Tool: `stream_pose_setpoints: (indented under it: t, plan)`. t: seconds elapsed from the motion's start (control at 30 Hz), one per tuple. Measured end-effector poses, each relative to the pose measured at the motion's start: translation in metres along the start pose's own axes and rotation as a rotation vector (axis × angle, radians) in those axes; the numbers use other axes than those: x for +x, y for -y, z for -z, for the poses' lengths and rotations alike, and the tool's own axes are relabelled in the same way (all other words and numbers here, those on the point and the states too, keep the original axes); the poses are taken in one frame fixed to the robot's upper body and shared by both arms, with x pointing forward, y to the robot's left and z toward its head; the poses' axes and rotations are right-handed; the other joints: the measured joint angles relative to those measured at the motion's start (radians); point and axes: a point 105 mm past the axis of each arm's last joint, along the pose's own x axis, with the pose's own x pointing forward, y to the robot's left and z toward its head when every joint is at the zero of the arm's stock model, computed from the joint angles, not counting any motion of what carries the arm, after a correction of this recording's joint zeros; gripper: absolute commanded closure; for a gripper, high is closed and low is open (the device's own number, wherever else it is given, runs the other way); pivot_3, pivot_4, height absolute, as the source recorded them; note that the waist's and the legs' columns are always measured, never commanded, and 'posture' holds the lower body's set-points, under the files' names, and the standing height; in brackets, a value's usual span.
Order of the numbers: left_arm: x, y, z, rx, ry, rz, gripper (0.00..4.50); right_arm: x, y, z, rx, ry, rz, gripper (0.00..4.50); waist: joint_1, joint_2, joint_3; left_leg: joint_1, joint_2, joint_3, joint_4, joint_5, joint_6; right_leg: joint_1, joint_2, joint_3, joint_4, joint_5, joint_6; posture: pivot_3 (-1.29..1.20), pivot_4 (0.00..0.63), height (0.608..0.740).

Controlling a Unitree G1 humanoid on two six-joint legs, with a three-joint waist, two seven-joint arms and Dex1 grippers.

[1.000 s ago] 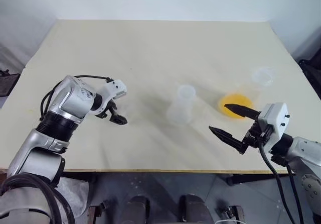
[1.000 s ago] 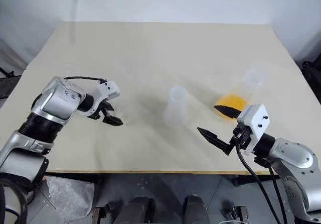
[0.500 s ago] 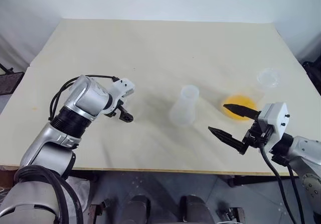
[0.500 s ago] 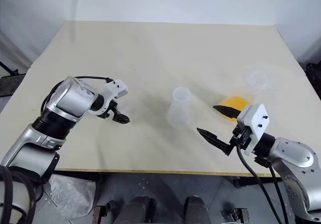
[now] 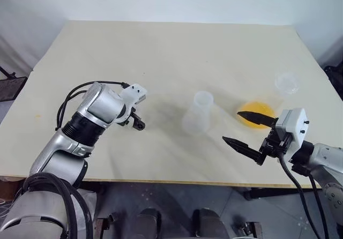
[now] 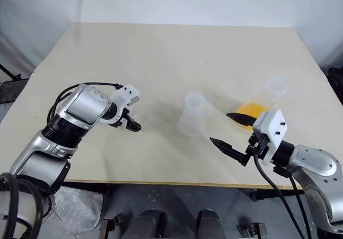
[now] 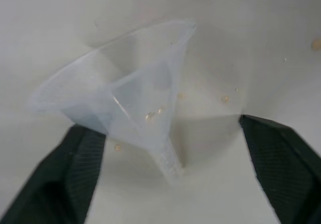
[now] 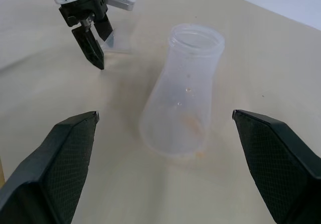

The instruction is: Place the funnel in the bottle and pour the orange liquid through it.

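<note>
Overhead, in the eye views, the table (image 5: 161, 51) is a smooth cream sheet. The bottle (image 5: 197, 113) stands upright near its middle: clear, faintly frosted plastic, a wide base narrowing to a cylindrical neck with an open round rim. Beside it, toward the robot's right, the orange liquid (image 5: 254, 110) lies as a flat, bright yellow-orange disc in the bottom of a tall clear cup (image 5: 251, 97) whose wall barely shows. The cup's open rim shows farther right and back. The left gripper (image 5: 135, 122) points down at the table well left of the bottle, its black fingers close over the surface. The right gripper (image 5: 248, 129) reaches in level just in front of the cup, its two pointed fingers spread wide and holding nothing.

The left wrist view gives what the eye views barely show: the funnel (image 7: 125, 91), thin clear plastic, lies tipped on its side on the table, wide cone mouth to one side, short ribbed spout toward the camera, a few small orange droplets on it and on the table around. The textured black fingers (image 7: 70, 179) stand apart on either side of it, not touching.

The right wrist view looks between its own wide-apart fingers (image 8: 65, 158) at the bottle, empty apart from a few droplets and a faint orange smear inside the wall. Beyond it the left gripper hangs over the pale funnel.
</note>
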Motion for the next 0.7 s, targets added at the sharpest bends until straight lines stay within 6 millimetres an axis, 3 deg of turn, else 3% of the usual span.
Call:
stream_pose_setpoints:
  t: [0.4, 0.6, 0.7]
  plan:
    - [0.000, -0.006, -0.002, -0.079, 0.023, -0.015, 4.18, 0.000, 0.003, 0.000, 0.001, 0.001, 0.006, 0.00, -0.001, 0.001, 0.000, 0.000, 0.000, 0.000, 0.000, 0.000, 0.000, 0.000, 0.000, 0.000, 0.000, 0.000, 0.000, 0.00, 0.150, 0.740]
    - [-0.003, -0.013, -0.001, -0.060, 0.095, 0.020, 4.30, -0.001, 0.005, 0.002, 0.006, -0.002, 0.012, 0.00, -0.002, 0.000, 0.000, -0.001, 0.001, 0.000, 0.000, 0.000, 0.000, -0.001, 0.000, 0.000, -0.001, 0.000, 0.000, 0.00, 0.150, 0.740]
    - [-0.009, -0.018, -0.013, -0.001, 0.209, 0.034, 4.30, -0.001, 0.007, 0.003, 0.008, -0.004, 0.021, 0.00, -0.002, 0.000, 0.000, -0.001, 0.001, 0.000, 0.000, 0.000, 0.000, -0.001, 0.000, 0.000, -0.002, 0.000, 0.000, 0.00, 0.150, 0.740]
